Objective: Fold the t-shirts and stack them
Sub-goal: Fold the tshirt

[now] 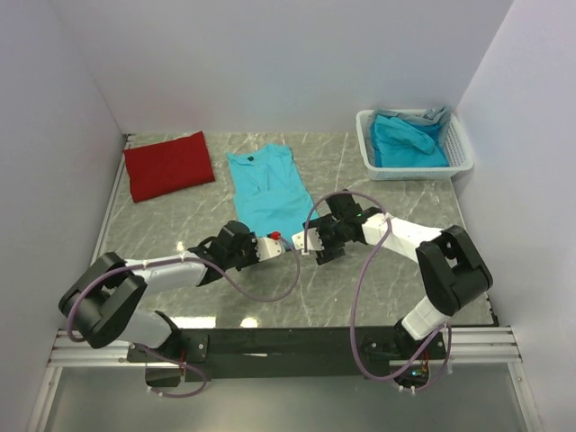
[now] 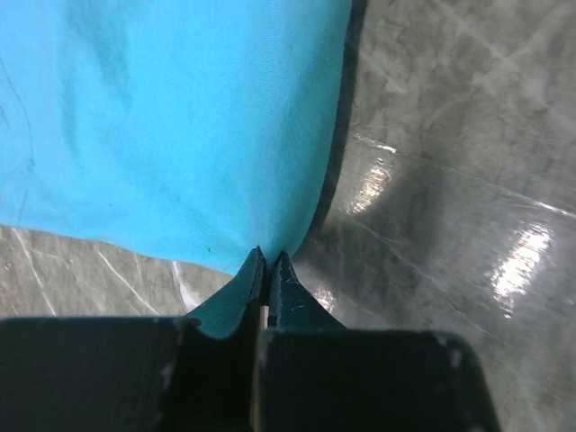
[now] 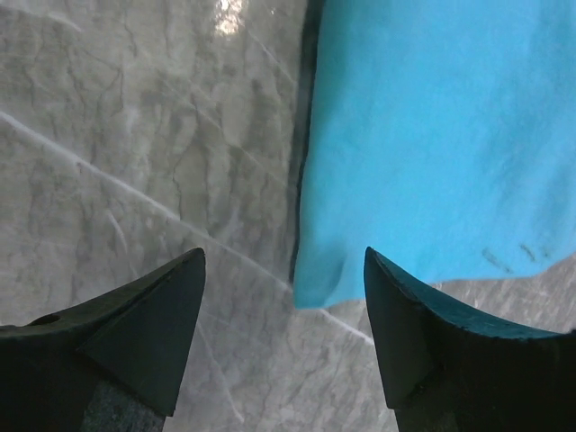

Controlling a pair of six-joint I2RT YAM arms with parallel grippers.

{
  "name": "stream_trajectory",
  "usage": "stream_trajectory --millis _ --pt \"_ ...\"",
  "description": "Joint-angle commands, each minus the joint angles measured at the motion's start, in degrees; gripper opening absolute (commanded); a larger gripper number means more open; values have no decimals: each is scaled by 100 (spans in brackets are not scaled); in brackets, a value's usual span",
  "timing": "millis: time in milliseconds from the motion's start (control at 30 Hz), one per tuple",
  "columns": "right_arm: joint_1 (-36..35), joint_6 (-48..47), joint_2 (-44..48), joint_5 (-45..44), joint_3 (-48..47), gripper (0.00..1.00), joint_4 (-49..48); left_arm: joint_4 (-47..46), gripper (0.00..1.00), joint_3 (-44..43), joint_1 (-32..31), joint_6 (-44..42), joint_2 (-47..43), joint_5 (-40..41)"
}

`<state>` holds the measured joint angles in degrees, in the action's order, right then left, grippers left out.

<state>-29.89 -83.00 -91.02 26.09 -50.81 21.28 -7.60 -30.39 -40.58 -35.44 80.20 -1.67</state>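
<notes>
The left arm [image 1: 166,270] and right arm [image 1: 405,232] stretch low across the table [image 1: 378,193], meeting at the near hem of the flat turquoise t-shirt [image 1: 268,193]. The left gripper [image 2: 267,263] is clenched on the hem; the right gripper [image 3: 283,256] hovers spread over a hem corner, gripping nothing. The shirt's dark collar mark [image 1: 251,159] is too small to read.

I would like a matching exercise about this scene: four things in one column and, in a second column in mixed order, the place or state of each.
Things:
1. folded red t-shirt
2. white basket
3. left gripper
4. right gripper

Places or states:
A. open, at a near corner of the spread shirt
B. far left of the table
C. shut on the hem of the turquoise t-shirt
D. far right corner, with turquoise cloth inside

Pairs: 1-B, 2-D, 3-C, 4-A
</notes>
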Motion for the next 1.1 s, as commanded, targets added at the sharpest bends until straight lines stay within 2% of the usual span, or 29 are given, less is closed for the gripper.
stream_trajectory --millis 0,267,400,433,500,533,633,700,767,900,1067 --pt "-184 38 -135 -341 -34 77 -405 74 0 130 -3 -121 -338 -368" --pt "-289 249 -574 -850 -237 72 -704 250 0 183 -3 -173 -409 -641" --pt "-351 232 -767 -1000 -298 62 -704 223 0 191 6 -226 -321 -712" --pt "-386 241 -837 -1009 -333 52 -678 197 0 200 -3 -226 -356 -712" --pt "-421 223 -882 -1044 -351 40 -555 180 0 253 -3 -226 -409 -755" --pt "-430 180 -873 -1044 -290 28 -546 188 0 270 -3 -235 -479 -773" --pt "-430 -66 -672 -939 -80 10 -441 328 0 279 -3 -235 -619 -991" --pt "-421 -320 -496 -886 18 3 -179 592 0 262 6 -226 -690 -1220" --pt "-421 -410 -154 -781 228 0 103 742 0 183 -38 -165 -830 -1484" --pt "-430 -507 496 -544 615 0 657 1338 0 200 -178 -112 -1234 -1818" --pt "-605 -410 1498 -228 1283 0 1290 1638 0 262 -538 247 -1411 -2100"
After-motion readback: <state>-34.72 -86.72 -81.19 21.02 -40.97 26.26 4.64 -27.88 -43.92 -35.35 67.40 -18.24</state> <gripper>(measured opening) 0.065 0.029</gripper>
